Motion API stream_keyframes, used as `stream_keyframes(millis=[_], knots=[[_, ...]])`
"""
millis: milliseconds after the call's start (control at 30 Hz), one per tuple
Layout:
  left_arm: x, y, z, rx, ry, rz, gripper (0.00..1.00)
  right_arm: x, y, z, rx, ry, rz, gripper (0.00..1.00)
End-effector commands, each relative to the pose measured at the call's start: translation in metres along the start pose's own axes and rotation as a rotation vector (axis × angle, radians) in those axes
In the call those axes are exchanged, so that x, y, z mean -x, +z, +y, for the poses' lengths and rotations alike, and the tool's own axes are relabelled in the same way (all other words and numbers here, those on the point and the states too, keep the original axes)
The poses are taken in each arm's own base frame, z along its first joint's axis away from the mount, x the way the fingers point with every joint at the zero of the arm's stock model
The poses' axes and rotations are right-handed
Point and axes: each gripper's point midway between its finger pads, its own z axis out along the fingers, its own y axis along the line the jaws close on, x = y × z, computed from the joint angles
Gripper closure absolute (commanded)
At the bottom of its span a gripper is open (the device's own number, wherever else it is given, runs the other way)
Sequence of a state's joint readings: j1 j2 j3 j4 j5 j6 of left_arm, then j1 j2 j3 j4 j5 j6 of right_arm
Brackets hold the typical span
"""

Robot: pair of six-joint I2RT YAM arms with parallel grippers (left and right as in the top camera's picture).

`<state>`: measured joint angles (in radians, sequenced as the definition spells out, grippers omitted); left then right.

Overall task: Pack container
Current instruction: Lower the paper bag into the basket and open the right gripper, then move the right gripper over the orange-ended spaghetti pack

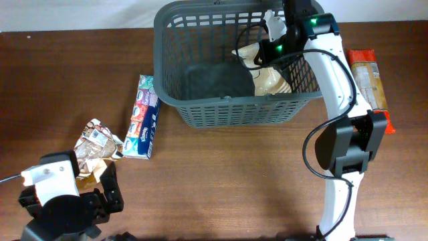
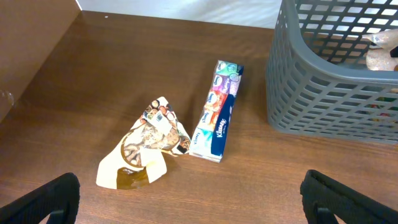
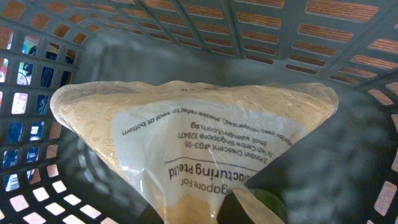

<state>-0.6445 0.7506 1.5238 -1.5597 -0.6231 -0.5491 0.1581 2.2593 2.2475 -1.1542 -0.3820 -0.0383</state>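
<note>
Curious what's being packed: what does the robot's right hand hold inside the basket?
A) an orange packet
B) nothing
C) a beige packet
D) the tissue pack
C: the right hand grips a beige packet inside the basket, while the tissue pack lies outside on the table.

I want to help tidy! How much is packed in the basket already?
Just starting. The right end effector holds a beige pouch inside the basket, not yet let go; a green item also lies in there. Left on the table: the tissue pack, the crumpled snack packet and the orange packet.
</note>
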Motion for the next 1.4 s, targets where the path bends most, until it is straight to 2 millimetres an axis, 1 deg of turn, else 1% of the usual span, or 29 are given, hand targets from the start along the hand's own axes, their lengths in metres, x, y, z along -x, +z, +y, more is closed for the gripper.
stream_keyframes(millis=[0, 67, 100, 133, 167, 200, 233, 367, 400, 500, 533, 600, 667, 700, 733, 800, 833, 933, 1067, 1167, 1300, 1367], knots=[[0.001, -0.001, 0.000, -0.006, -0.003, -0.002, 0.00, 0.000, -0.002, 0.008, 0.021, -0.009, -0.001, 0.84], [0.001, -0.001, 0.000, -0.006, -0.003, -0.002, 0.00, 0.002, -0.005, 0.013, 0.040, 0.021, -0.011, 0.77], [0.001, -0.001, 0.000, -0.006, -0.003, -0.002, 0.00, 0.005, -0.008, 0.014, 0.043, 0.033, -0.019, 0.71], [0.001, -0.001, 0.000, -0.006, -0.003, -0.002, 0.00, 0.007, -0.010, 0.016, 0.047, 0.037, -0.028, 0.57], [0.001, -0.001, 0.000, -0.006, -0.003, -0.002, 0.00, 0.013, -0.017, 0.020, 0.057, 0.030, -0.049, 0.38], [0.001, -0.001, 0.000, -0.006, -0.003, -0.002, 0.00, 0.016, -0.021, 0.022, 0.062, 0.029, -0.062, 0.26], [0.001, -0.001, 0.000, -0.006, -0.003, -0.002, 0.00, 0.026, -0.035, 0.026, 0.061, 0.032, -0.101, 0.00], [0.001, -0.001, 0.000, -0.006, -0.003, -0.002, 0.00, 0.046, -0.073, 0.039, 0.060, 0.001, -0.182, 0.01], [0.001, -0.001, 0.000, -0.006, -0.003, -0.002, 0.00, 0.054, -0.096, 0.048, 0.056, -0.018, -0.227, 0.01], [0.001, -0.001, 0.000, -0.006, -0.003, -0.002, 0.00, 0.064, -0.136, 0.057, 0.020, -0.047, -0.308, 0.01], [0.001, -0.001, 0.000, -0.006, -0.003, -0.002, 0.00, 0.067, -0.150, 0.057, -0.008, -0.052, -0.337, 0.01], [0.001, -0.001, 0.000, -0.006, -0.003, -0.002, 0.00, 0.068, -0.180, 0.050, -0.098, -0.049, -0.395, 0.01], [0.001, -0.001, 0.000, -0.006, -0.003, -0.002, 0.00, 0.066, -0.210, 0.032, -0.233, -0.025, -0.447, 0.01], [0.001, -0.001, 0.000, -0.006, -0.003, -0.002, 0.00, 0.063, -0.225, 0.019, -0.315, -0.005, -0.469, 0.01], [0.001, -0.001, 0.000, -0.006, -0.003, -0.002, 0.00, 0.058, -0.242, 0.005, -0.405, 0.020, -0.488, 0.01], [0.001, -0.001, 0.000, -0.006, -0.003, -0.002, 0.00, 0.047, -0.269, -0.020, -0.547, 0.069, -0.507, 0.01], [0.001, -0.001, 0.000, -0.006, -0.003, -0.002, 0.00, 0.041, -0.279, -0.029, -0.591, 0.089, -0.509, 0.01], [0.001, -0.001, 0.000, -0.006, -0.003, -0.002, 0.00, 0.025, -0.299, -0.052, -0.643, 0.144, -0.501, 0.01], [0.001, -0.001, 0.000, -0.006, -0.003, -0.002, 0.00, 0.004, -0.316, -0.087, -0.710, 0.187, -0.455, 0.01], [0.001, -0.001, 0.000, -0.006, -0.003, -0.002, 0.01, -0.015, -0.332, -0.121, -0.764, 0.255, -0.429, 0.01], [0.001, -0.001, 0.000, -0.006, -0.003, -0.002, 0.00, -0.044, -0.364, -0.168, -0.842, 0.378, -0.436, 0.01], [0.001, -0.001, 0.000, -0.006, -0.003, -0.002, 0.00, -0.056, -0.375, -0.184, -0.863, 0.434, -0.444, 0.01]])
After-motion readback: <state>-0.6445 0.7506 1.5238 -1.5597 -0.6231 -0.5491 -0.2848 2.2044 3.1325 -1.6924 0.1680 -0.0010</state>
